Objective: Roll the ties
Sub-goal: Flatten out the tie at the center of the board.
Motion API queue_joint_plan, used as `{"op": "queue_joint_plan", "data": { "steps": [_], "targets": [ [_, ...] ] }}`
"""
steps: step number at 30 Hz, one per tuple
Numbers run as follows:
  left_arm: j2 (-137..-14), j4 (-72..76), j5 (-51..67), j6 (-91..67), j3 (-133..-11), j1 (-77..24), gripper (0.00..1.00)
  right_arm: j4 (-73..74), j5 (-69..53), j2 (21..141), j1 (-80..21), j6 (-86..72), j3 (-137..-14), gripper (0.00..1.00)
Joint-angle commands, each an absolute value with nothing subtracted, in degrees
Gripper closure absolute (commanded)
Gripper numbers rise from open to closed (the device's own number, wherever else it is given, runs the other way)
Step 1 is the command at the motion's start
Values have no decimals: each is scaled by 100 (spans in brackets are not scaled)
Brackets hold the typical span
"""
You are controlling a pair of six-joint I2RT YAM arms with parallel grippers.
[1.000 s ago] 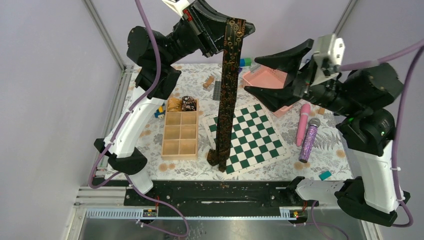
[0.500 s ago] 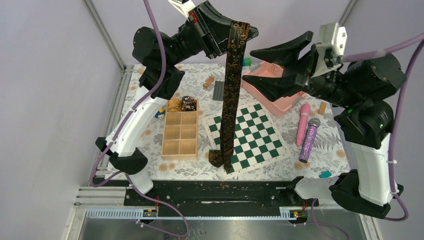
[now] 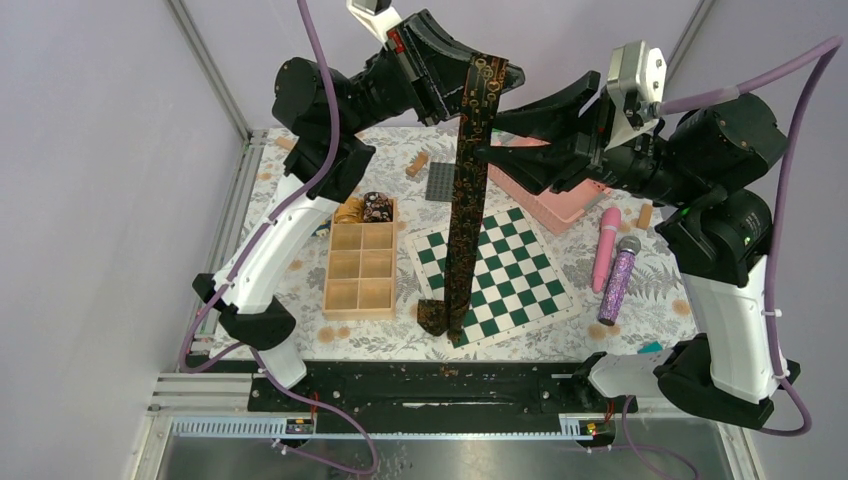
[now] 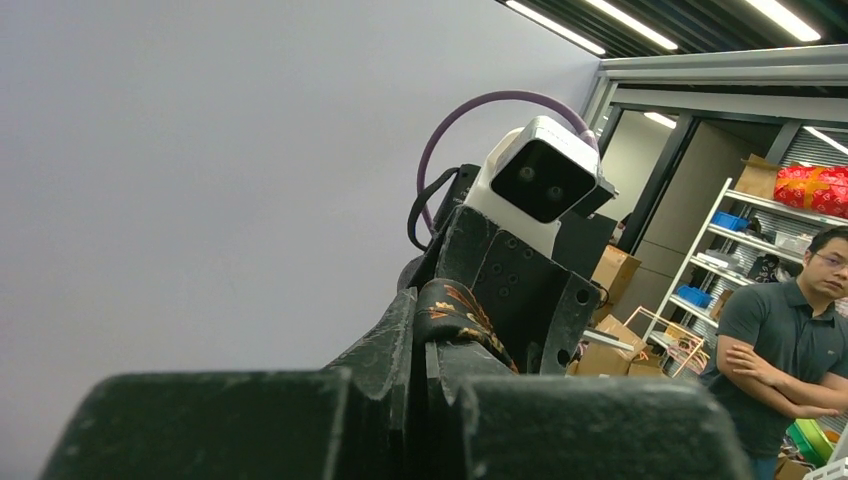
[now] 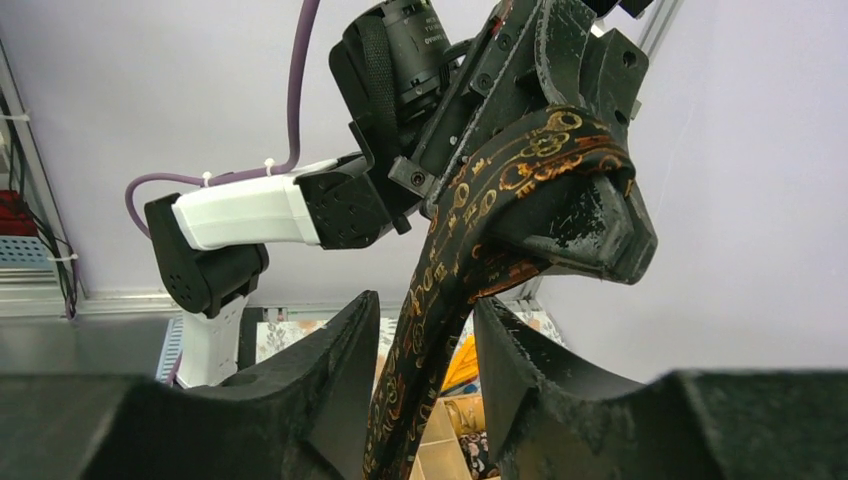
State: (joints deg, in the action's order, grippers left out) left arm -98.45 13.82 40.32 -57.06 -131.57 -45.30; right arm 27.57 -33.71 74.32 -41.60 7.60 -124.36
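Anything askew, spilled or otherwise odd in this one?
Nothing spilled or damaged. The dark tie hangs from the raised left end effector, its lower end folded over at the checkerboard left edge rather than hanging straight. The checkerboard sits skewed to the table edge.

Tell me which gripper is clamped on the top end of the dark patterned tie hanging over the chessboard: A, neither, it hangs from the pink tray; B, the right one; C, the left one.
C: the left gripper is shut on the top end of the tie, while the right gripper has its fingers apart on either side of it, lower down.
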Motion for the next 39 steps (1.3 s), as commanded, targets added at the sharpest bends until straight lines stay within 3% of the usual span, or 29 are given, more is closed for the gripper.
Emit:
{"op": "queue_joint_plan", "data": {
  "steps": [1, 4, 7, 11, 31, 39],
  "targets": [
    [-9766, 1688, 4108, -5752, -13072, -4557, 100, 2599, -3541, 7465, -4127, 650, -12683, 58],
    [-9753, 1729, 4119, -5760, -13018, -4557, 100, 2593, -3486, 7464, -4127, 633, -12687, 59],
    [-9724, 1734, 4128, -5734, -13000, -4557, 100, 2600, -3363, 7402, -4125, 674, -12571, 45],
    [-9702, 1719, 4139, -5688, -12997, -4561, 100, 2543, -3245, 7190, -4129, 800, -12377, 39],
    [-9730, 1838, 4174, -5805, -12981, -4559, 100, 2537, -3267, 7084, -4124, 871, -12161, 39],
    [-9744, 1891, 4209, -5827, -12955, -4562, 100, 2533, -3426, 7258, -4123, 792, -12245, 44]
  ]
}}
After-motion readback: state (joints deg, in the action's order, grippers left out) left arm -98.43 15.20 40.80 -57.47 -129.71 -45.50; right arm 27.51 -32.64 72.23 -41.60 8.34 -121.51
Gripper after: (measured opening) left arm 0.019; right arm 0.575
